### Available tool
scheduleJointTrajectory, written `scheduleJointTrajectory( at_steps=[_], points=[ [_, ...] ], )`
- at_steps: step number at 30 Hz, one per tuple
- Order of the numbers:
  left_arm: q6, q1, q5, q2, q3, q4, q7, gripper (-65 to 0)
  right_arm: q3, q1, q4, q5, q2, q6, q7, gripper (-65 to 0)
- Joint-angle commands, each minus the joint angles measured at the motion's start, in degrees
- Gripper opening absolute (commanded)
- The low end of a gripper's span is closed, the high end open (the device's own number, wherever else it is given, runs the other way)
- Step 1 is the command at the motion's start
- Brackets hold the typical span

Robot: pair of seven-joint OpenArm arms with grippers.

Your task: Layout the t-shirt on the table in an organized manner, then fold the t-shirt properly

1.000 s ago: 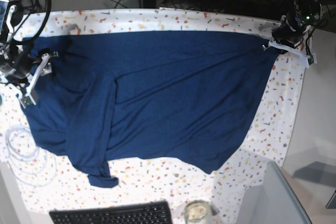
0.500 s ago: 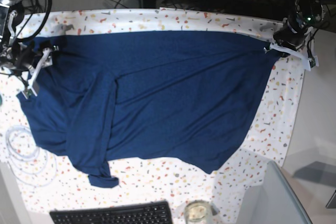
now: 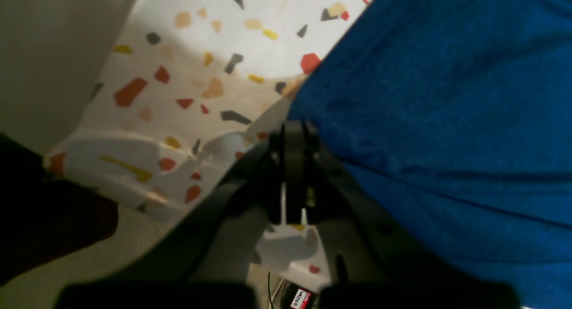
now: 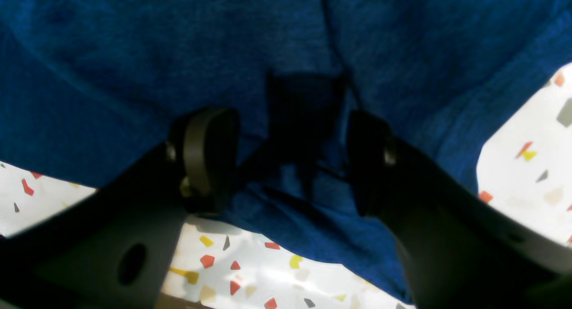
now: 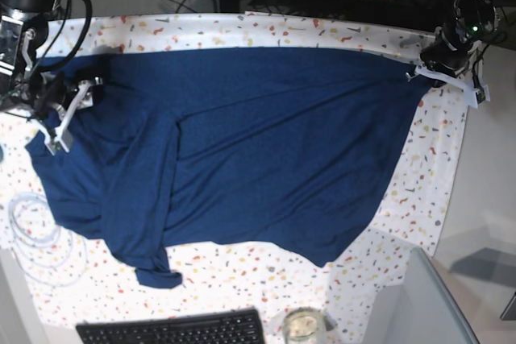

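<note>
spread wide over the speckled surface (image 5: 242, 30), dark blue t-shirt (image 5: 266, 151), rumpled at base view's left. left gripper (image 3: 292, 135) pinched together on the t-shirt's far corner. right gripper (image 4: 286, 157) jaws apart, straddling a bunched fold at the opposite edge.

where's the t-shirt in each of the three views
Base: the t-shirt spreads across most of the table, one sleeve bunched at lower left.
Left wrist: it fills the right side, its edge at the shut left gripper.
Right wrist: it fills the upper part, a fold between the right gripper fingers.
Shared landmark: the speckled table cover beside the blue cloth in every view.
</note>
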Motion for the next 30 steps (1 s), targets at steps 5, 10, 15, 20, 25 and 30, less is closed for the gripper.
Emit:
scheduleJointTrajectory(
  at_steps=[5, 10, 15, 20, 25, 30],
  points=[
    [-0.2, 0.0, 0.0, -0.8, -0.4, 0.7, -0.9, -65.0, 0.2, 1.2, 0.7, 0.6, 0.6, 0.1, 0.4, -52.4],
    [-0.2, 0.0, 0.0, -0.8, -0.4, 0.7, -0.9, -65.0, 0.2, 1.7, 0.5, 0.6, 0.6, 0.1, 0.3, -62.9],
    [-0.2, 0.0, -0.1, -0.8, -0.4, 0.9, -0.9, -65.0, 0.6, 0.8, 4.7, 0.6, 0.6, 0.1, -2.6, -64.2],
    [-0.2, 0.0, 0.0, -0.8, -0.4, 0.9, -0.9, -65.0, 0.4, -0.4, 12.9, 0.7, 0.6, 0.1, -6.7, -64.2],
    [-0.2, 0.0, 0.0, -0.8, -0.4, 0.9, -0.9, -65.0, 0.3, 1.1, 14.1, 0.7, -0.2, 0.1, -8.5, -64.2],
    [-0.2, 0.0, 0.0, -0.8, -0.4, 0.9, -0.9, -65.0, 0.2, 1.6, 14.0, 0.7, -0.2, 0.1, -8.3, -64.2]
  ],
)
